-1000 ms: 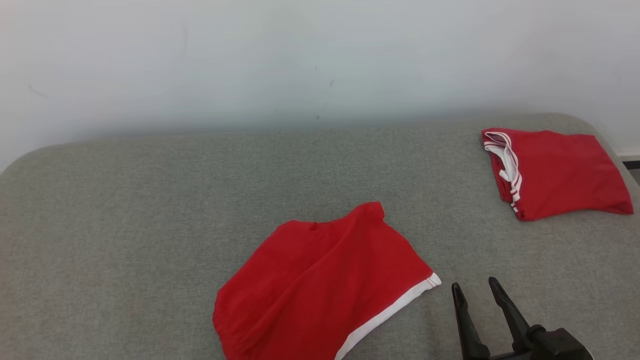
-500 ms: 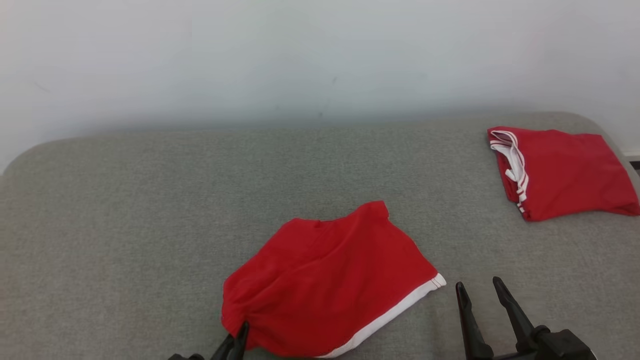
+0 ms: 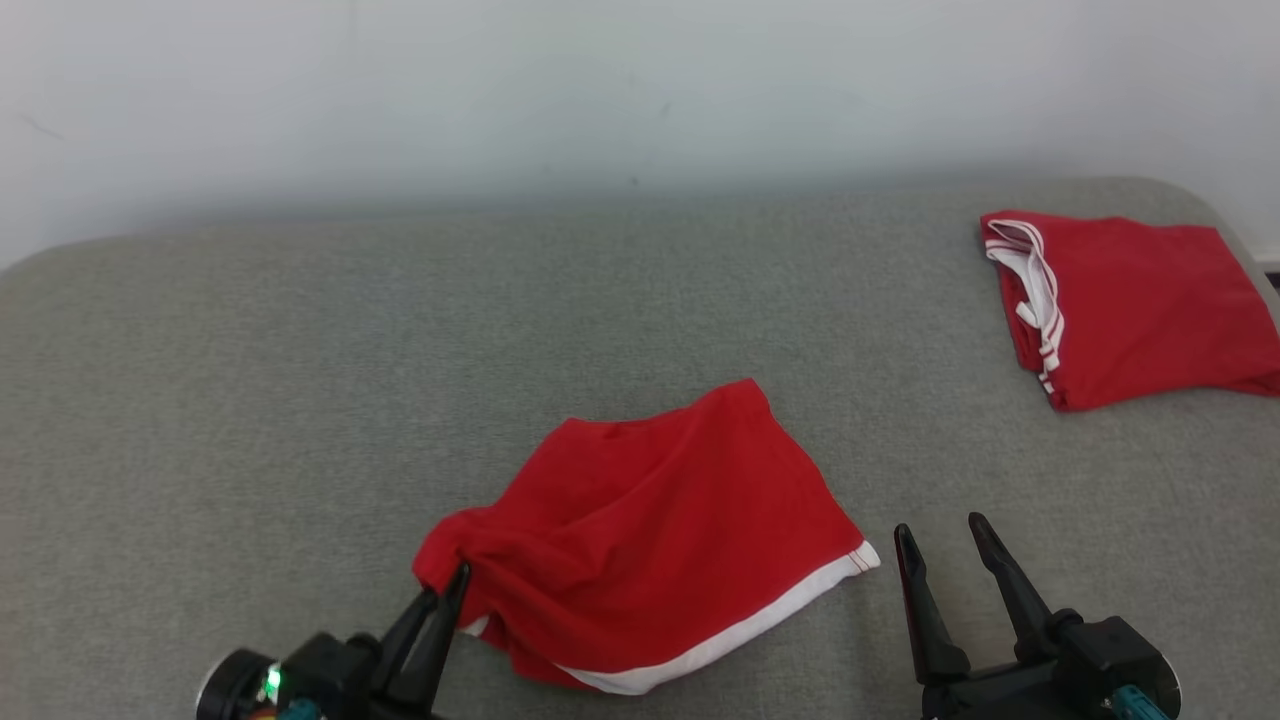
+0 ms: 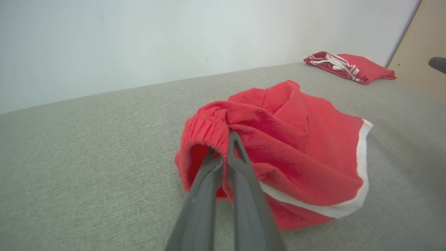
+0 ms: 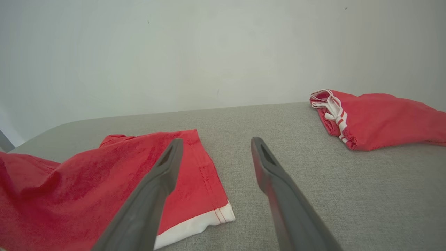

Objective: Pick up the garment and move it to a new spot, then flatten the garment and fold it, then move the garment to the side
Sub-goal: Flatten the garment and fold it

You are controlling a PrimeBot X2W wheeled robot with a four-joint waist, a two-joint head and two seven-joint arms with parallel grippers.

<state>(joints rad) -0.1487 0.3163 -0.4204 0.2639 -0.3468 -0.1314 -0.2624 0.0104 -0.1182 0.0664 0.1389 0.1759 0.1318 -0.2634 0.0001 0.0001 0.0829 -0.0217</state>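
Left wrist view: left gripper point(image 4: 223, 144) jaws clenched on the garment point(image 4: 306, 139) waistband; right wrist view: right gripper point(image 3: 940, 525) jaws spread wide.

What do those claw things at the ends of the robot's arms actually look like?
The left gripper and right gripper each have two long, slim, dark fingers tapering to narrow tips, set on a chunky black base. Up close the fingers look dark grey, with a slot-shaped recess near each tip. A small green light glows on the left base, and a teal fitting shows on the right one.

garment point(image 3: 650, 530): corner hidden in left gripper point(image 3: 447, 583) | second garment point(image 3: 1140, 300): right edge cropped
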